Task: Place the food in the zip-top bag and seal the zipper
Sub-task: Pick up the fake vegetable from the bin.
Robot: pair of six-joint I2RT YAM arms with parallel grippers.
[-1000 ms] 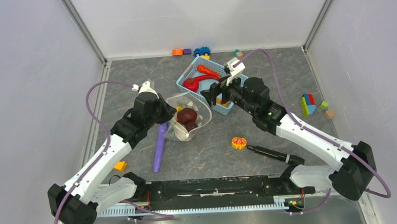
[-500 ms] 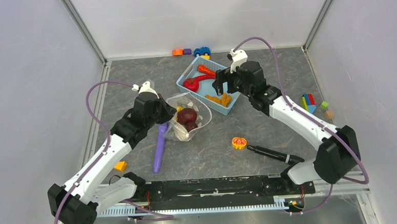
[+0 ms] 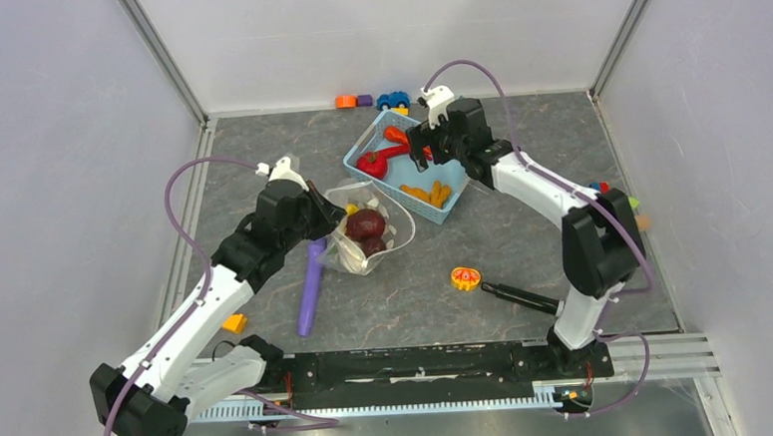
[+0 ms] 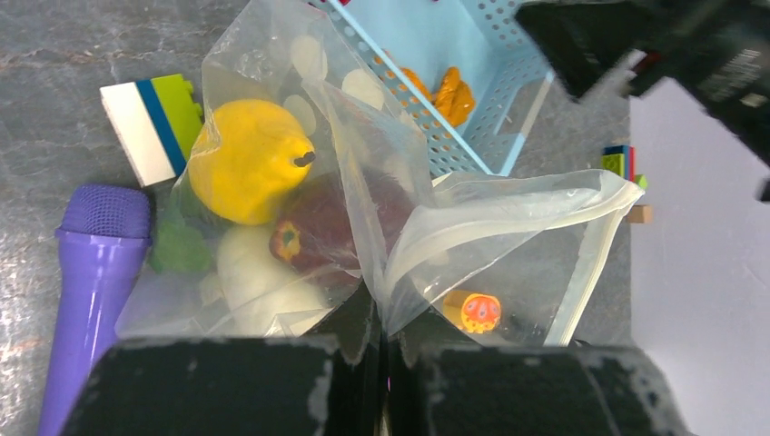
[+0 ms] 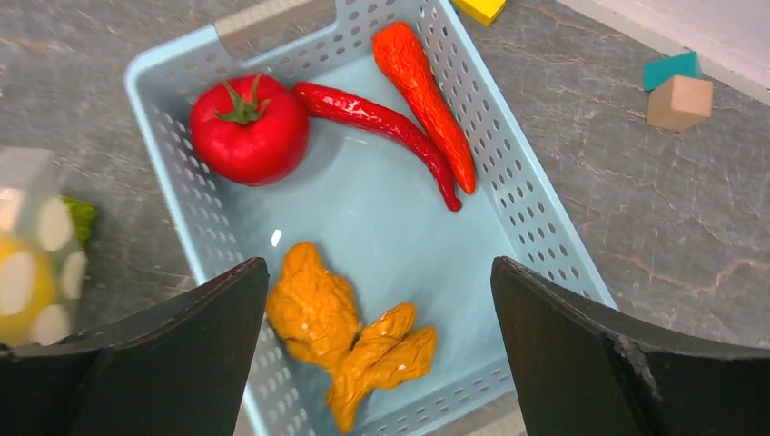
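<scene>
Step judged: fetching the next food from the basket [image 5: 536, 218]; right hand [image 5: 380, 300] hovers above it, jaws wide, holding nothing; advise dropping squarely over the tomato [image 5: 248, 128], clear of chili [image 5: 381, 123] and basket wall; left hand [image 4: 381, 341] pinched shut on zip-top bag [image 4: 472, 227] rim, bag resting on table [image 4: 36, 54] beside basket, yellow fruit [image 4: 245, 159] inside
</scene>
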